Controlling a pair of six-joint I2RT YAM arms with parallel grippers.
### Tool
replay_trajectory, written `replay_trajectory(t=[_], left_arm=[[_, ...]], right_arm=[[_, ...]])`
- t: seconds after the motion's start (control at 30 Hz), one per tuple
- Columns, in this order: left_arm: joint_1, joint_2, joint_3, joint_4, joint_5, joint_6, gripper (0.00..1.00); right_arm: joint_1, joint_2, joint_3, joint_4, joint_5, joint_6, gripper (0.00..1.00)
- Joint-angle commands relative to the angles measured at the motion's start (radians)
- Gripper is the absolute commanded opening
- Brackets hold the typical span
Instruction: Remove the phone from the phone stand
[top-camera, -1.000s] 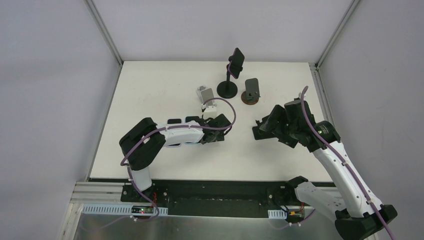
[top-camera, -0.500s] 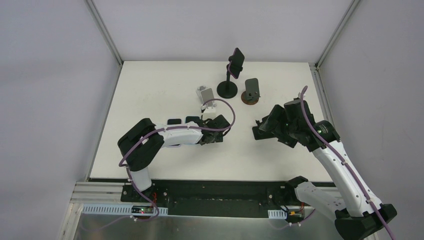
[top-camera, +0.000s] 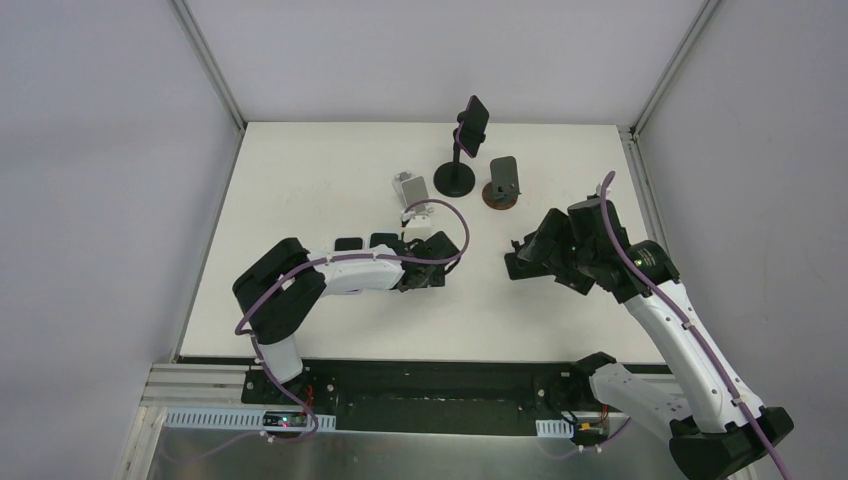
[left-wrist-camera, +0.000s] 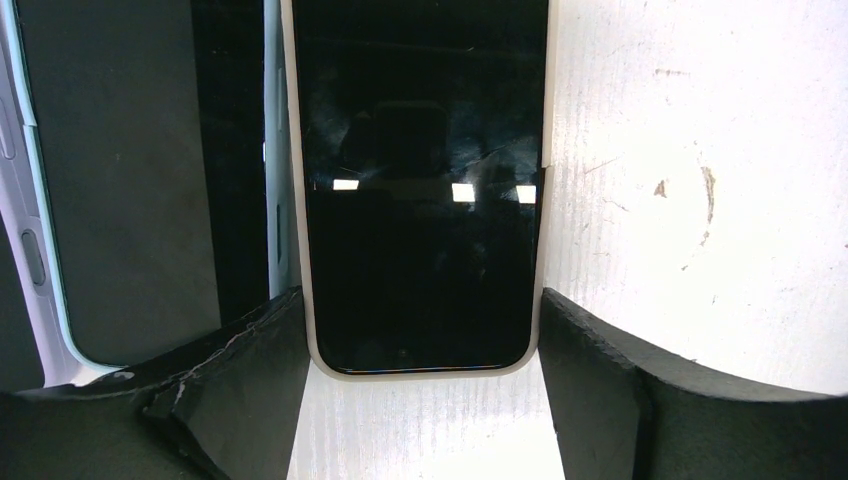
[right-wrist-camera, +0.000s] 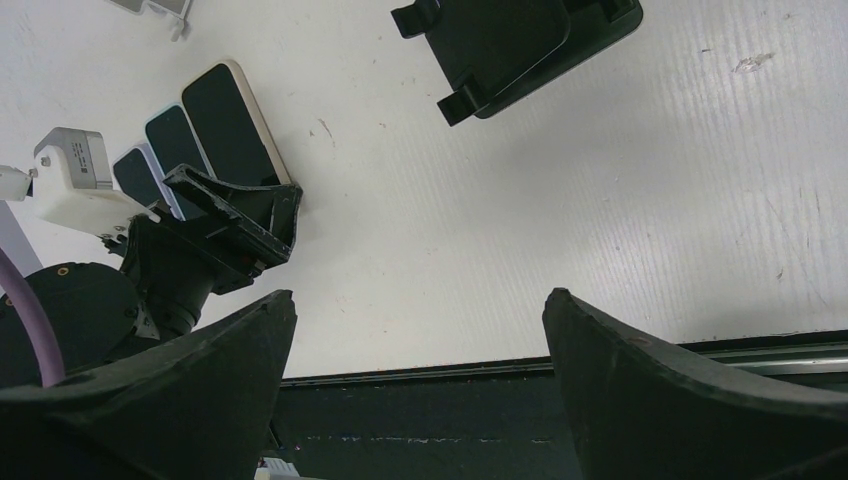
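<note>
Left gripper (left-wrist-camera: 420, 312) edges back nearward, jaws parted to leave the phone (left-wrist-camera: 420, 180) flat on the table (left-wrist-camera: 690, 220); right gripper (right-wrist-camera: 415, 320) waits spread, empty.

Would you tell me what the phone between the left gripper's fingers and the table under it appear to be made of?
The phone has a front that looks like glossy glass, since it mirrors bright lights. Its cream rim seems to be matte silicone or plastic. The table looks like white, matte corrugated plastic sheet, judging by its fine parallel ribs and scuffs.
</note>
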Motion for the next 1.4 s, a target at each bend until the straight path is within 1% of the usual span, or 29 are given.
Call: replay_trajectory(t=[0.0, 0.03, 0.07, 0.1, 0.33, 0.6, 0.8, 1.07, 1.17, 1.27, 1.37], left_arm=[[-0.013, 0.025, -0.034, -0.113, 0.106, -0.020, 0.81], [-0.013, 0.024, -0.035, -0.113, 0.105, -0.020, 0.85], [-0.013, 0.022, -0.036, -0.113, 0.105, -0.020, 0.96], [-0.013, 0.021, -0.035, -0.113, 0.104, -0.021, 0.99], [-0.013, 0.006, -0.019, -0.114, 0.112, -0.006, 0.99], [-0.012, -0.055, 0.038, -0.129, 0.128, 0.025, 0.99], [-0.010, -0.100, 0.083, -0.172, 0.098, 0.058, 0.99], [-0.005, -0.160, 0.175, -0.216, 0.108, 0.156, 0.99], [0.020, -0.189, 0.211, -0.229, 0.134, 0.215, 0.99], [0.072, -0.232, 0.214, -0.232, 0.171, 0.267, 0.99], [0.126, -0.295, 0.204, -0.237, 0.177, 0.336, 0.99]], right_arm=[[-0.006, -0.003, 0.003, 0.016, 0.000, 0.014, 0.98], [-0.007, -0.003, 0.003, 0.016, -0.002, 0.015, 0.98], [-0.006, -0.003, 0.003, 0.016, -0.002, 0.014, 0.98], [-0.006, -0.004, 0.003, 0.016, -0.003, 0.014, 0.98], [-0.006, -0.003, 0.008, 0.013, -0.001, 0.012, 0.98], [-0.006, -0.003, 0.025, 0.006, 0.005, 0.006, 0.98], [-0.007, 0.002, 0.037, 0.002, 0.008, 0.001, 0.98], [-0.007, 0.006, 0.052, -0.003, 0.045, 0.004, 0.99], [-0.007, 0.014, 0.064, -0.006, 0.050, 0.006, 0.99], [-0.009, 0.034, 0.086, -0.009, 0.031, -0.009, 0.99], [-0.011, 0.063, 0.121, -0.019, 0.012, -0.028, 0.99]])
